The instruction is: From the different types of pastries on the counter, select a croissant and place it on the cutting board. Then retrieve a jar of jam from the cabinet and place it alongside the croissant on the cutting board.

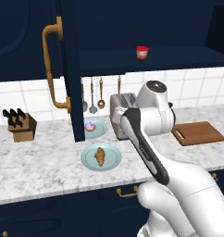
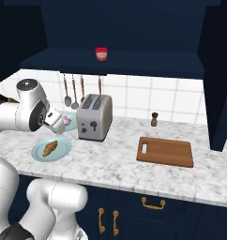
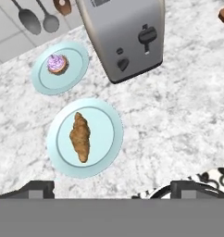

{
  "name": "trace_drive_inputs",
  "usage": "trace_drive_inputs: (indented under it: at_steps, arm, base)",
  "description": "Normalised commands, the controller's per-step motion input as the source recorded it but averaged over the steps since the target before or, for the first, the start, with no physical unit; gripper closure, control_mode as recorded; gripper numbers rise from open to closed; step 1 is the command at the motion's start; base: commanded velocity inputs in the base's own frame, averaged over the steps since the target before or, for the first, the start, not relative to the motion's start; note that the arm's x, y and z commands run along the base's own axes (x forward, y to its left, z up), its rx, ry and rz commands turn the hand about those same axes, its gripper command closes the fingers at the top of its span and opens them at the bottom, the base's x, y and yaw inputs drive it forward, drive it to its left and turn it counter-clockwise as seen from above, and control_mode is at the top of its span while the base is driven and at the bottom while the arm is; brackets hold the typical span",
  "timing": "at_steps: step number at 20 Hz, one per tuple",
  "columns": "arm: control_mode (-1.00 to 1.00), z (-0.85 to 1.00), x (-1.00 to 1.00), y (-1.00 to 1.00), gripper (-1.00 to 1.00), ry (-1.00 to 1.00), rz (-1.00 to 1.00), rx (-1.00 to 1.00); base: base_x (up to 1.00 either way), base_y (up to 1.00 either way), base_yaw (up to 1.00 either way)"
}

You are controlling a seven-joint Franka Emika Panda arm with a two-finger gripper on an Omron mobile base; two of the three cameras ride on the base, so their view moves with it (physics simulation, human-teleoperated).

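Croissant (image 1: 100, 155) on a pale blue plate (image 1: 113, 159) on the marbled counter (image 1: 40, 166), left base view. Frosted cupcake (image 1: 90, 126) on a second blue plate (image 1: 101, 130) just behind it. Open navy cabinet door (image 1: 70, 69) with brass handle (image 1: 51, 65) stands in front of that plate's left side. Red jam jar (image 1: 142, 52) sits on the cabinet shelf (image 1: 178, 58) above. Knife block (image 1: 20, 125) far left. Cutting board (image 1: 198, 133) far right, bare. Toaster (image 1: 119, 111) partly hidden behind the arm; utensils (image 1: 92, 95) hang on the tile wall.

Right base view: croissant (image 2: 49, 148) on its plate (image 2: 63, 149) at left of toaster (image 2: 94, 117), well apart from cutting board (image 2: 165, 151). Pepper grinder (image 2: 154, 119) shows behind the board, barely seen from the left. Jam jar (image 2: 101, 54) on shelf. Cupcake (image 2: 66, 120) mostly visible beside the wrist. Knife block partly visible here.

Hand view: looks down on croissant (image 3: 80, 137) centred on its plate (image 3: 104, 148), cupcake (image 3: 57, 64) on the plate beyond, toaster (image 3: 125, 34) upper right. Gripper (image 3: 112, 189) fingertips at bottom edge, spread wide, holding nothing, above the counter and off the croissant.
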Motion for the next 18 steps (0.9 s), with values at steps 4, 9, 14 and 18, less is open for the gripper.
trace_drive_inputs:
  at_steps: [4,9,14,18]
  arm:
    - [-1.00,-0.23,0.00,0.24,-1.00,0.09,-0.01,0.03]
    - [-1.00,-0.16,0.01,0.36,-1.00,0.08,0.00,0.01]
    - [-1.00,-0.09,0.11,0.34,-1.00,0.00,0.00,0.00]
    - [-1.00,-0.08,0.24,0.13,-1.00,0.00,0.00,0.00]
  base:
    - [0.00,0.00,0.00]
    - [0.00,0.00,0.00]
    - [0.00,0.00,0.00]
    - [0.00,0.00,0.00]
